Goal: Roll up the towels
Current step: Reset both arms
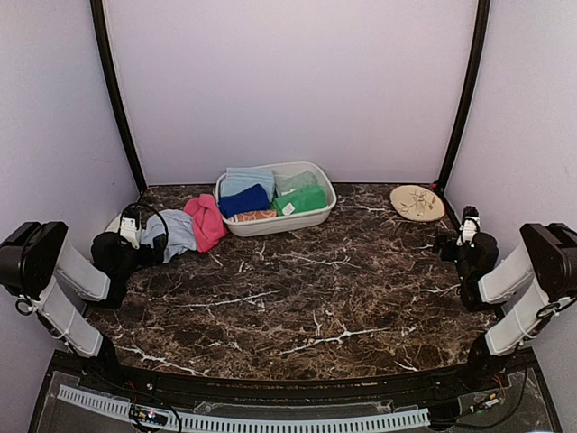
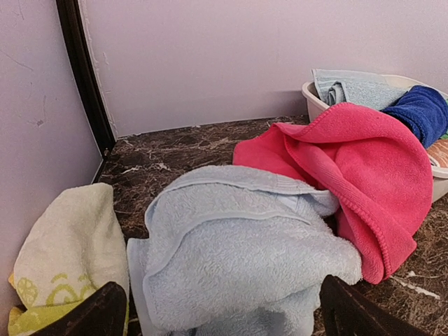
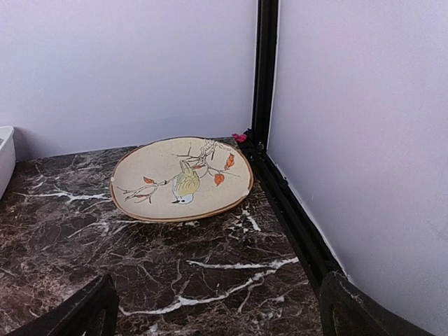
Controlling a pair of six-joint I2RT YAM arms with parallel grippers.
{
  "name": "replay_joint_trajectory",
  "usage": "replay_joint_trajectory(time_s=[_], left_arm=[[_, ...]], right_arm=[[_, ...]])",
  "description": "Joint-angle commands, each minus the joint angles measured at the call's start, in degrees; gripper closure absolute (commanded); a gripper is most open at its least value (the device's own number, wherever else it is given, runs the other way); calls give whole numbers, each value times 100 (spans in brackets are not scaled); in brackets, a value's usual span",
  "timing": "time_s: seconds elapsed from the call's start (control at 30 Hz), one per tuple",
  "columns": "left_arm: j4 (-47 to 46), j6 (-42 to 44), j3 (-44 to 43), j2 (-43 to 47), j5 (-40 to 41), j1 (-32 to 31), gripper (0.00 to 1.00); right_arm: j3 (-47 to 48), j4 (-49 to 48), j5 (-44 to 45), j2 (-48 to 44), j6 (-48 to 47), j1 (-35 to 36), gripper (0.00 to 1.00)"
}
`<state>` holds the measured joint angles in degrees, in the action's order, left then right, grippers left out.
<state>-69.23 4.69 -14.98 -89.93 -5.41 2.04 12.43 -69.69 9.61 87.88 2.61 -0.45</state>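
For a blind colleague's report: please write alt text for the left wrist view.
A crumpled pale blue towel lies on the dark marble table just ahead of the open left claw, with a pink towel heaped at its right. A cream towel with green print lies by the left wall; a white tub holding more towels stands at the back right.

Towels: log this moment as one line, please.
left gripper: open, empty, facing crumpled pale blue towel | pink towel: beside it, by tub | right gripper: open, empty, facing plate | tub: more towels inside
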Motion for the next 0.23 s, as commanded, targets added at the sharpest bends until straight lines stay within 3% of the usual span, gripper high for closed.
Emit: replay_joint_trajectory(time_s=[0.0,0.2], left_arm=[[-284,-52,-50,5,18,6,1],[-253,-38,-62,8,31,4,1]], right_arm=[[78,-342,-178,-10,-15,-34,0],[76,-341,-178,-10,-15,-34,0]])
